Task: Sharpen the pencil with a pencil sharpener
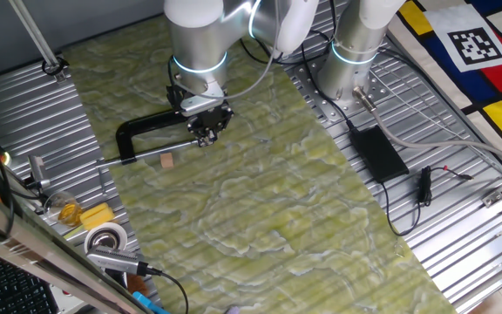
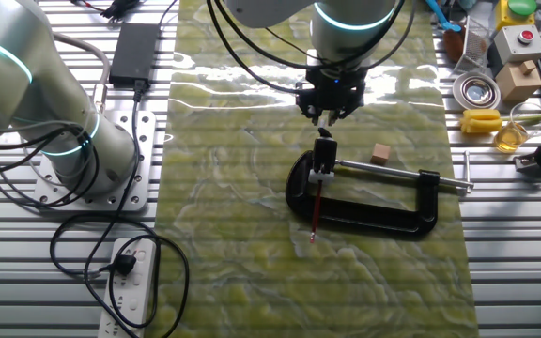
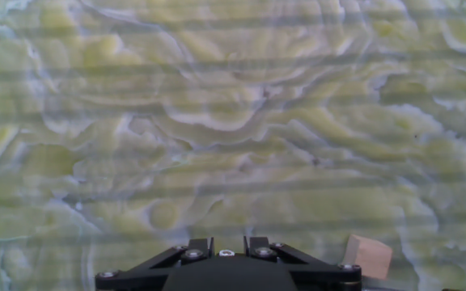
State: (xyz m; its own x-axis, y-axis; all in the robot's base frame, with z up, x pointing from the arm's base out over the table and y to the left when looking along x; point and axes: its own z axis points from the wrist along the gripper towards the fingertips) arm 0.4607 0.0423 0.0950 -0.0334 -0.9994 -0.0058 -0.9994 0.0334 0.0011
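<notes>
Hand view: gripper (image 3: pixel 221 257) above green mat (image 3: pixel 217 121), finger state indeterminate; other fixed view shows pencil (image 2: pixel 316 205) at clamp (image 2: pixel 364 199); no legible writing.

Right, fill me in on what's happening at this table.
The robot arm's gripper hangs just above a black clamp lying on the green mat. A thin pencil lies across the clamp's open side, its upper end under the gripper. The gripper seems clear of the pencil; whether it is open is unclear. A small wooden block sits beside the clamp.
</notes>
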